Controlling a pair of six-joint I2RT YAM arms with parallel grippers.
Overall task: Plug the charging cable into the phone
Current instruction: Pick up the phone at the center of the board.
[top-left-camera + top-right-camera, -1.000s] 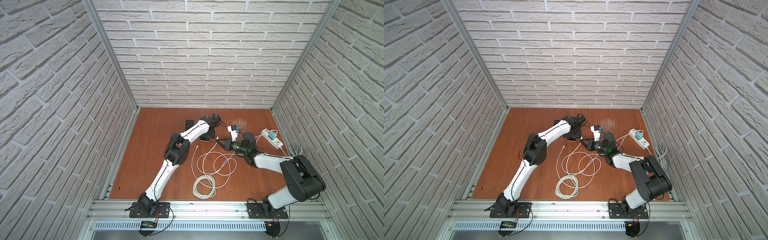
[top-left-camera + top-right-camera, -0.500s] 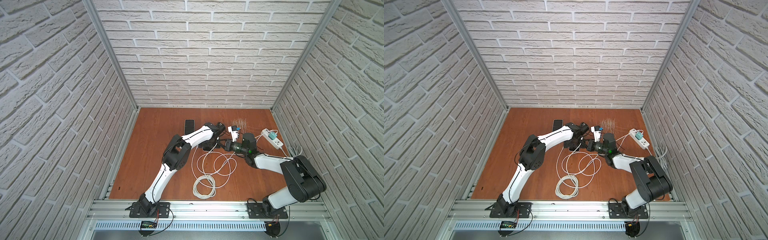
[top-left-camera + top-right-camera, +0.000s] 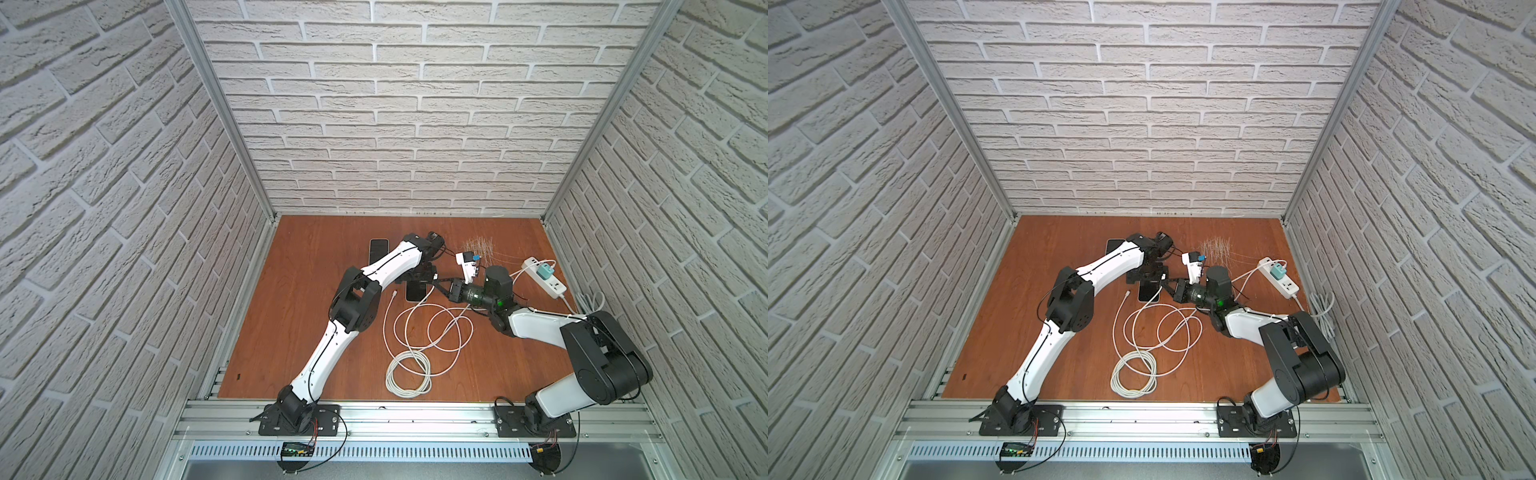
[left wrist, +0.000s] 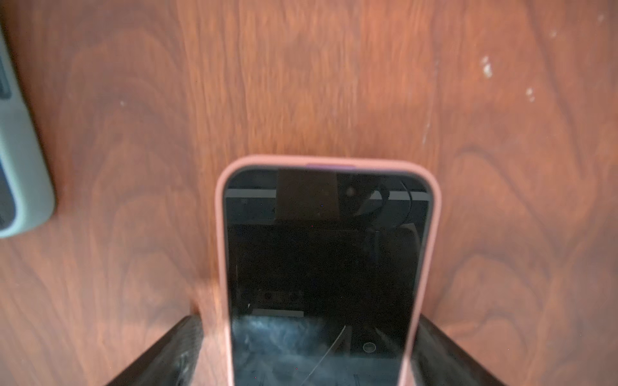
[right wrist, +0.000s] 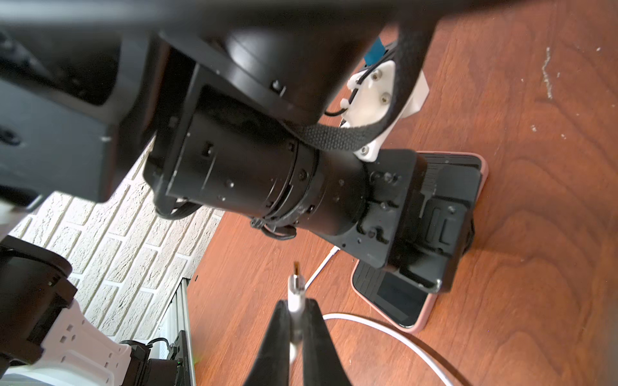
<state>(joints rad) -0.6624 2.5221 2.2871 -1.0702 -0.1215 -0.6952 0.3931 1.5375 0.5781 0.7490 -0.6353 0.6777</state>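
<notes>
One phone [image 4: 327,254] within left claw [image 4: 311,322], plug [image 5: 296,288] within right claw [image 5: 296,317]

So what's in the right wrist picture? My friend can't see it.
The right gripper pinches the white charging plug, metal tip bare, near a phone in a pink case lying on the wooden table. The left gripper straddles the phone, and white cable trails past.
</notes>
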